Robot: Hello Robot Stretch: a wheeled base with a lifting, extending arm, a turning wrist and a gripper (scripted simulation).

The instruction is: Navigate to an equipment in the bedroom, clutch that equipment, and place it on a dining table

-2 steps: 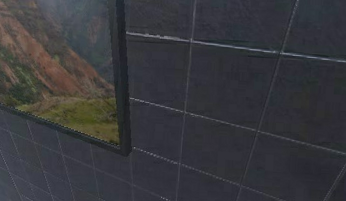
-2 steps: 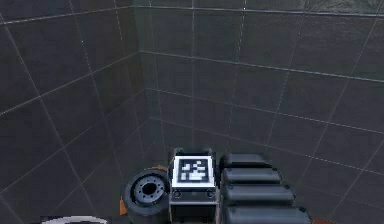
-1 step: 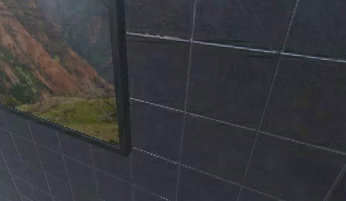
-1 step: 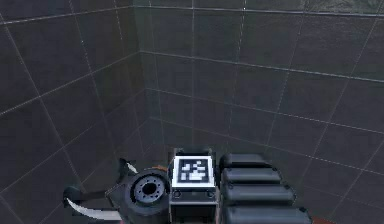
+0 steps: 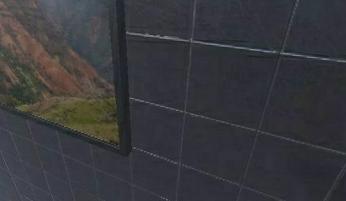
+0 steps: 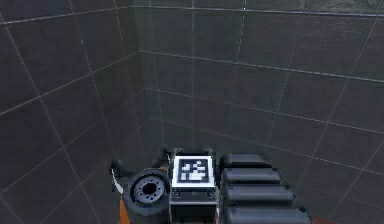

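A dark grey tiled wall (image 5: 241,103) stands close ahead in the forward view, its square tiles set apart by thin pale lines. On the wall, at the forward view's left, hangs a large picture (image 5: 44,51) in a thin black frame. It shows a landscape of reddish-brown hillsides, with a patch of green grass toward the frame's lower right corner.

The arm side view shows an inside corner where two walls of the same dark tiles meet: a side wall (image 6: 60,90) on the left and a back wall (image 6: 270,80) across the middle and right. At the bottom edge, just right of the middle, the arm (image 6: 250,190) appears as a dark, ribbed bar. A white square with black marks (image 6: 193,169) sits by its left end. Left of that is the gripper (image 6: 140,187), a dark body with a round part. A small orange patch (image 6: 128,214) lies at the bottom edge under it. Whether the fingers stand apart or together cannot be told, nor whether the gripper holds anything. Where the equipment is cannot be told.
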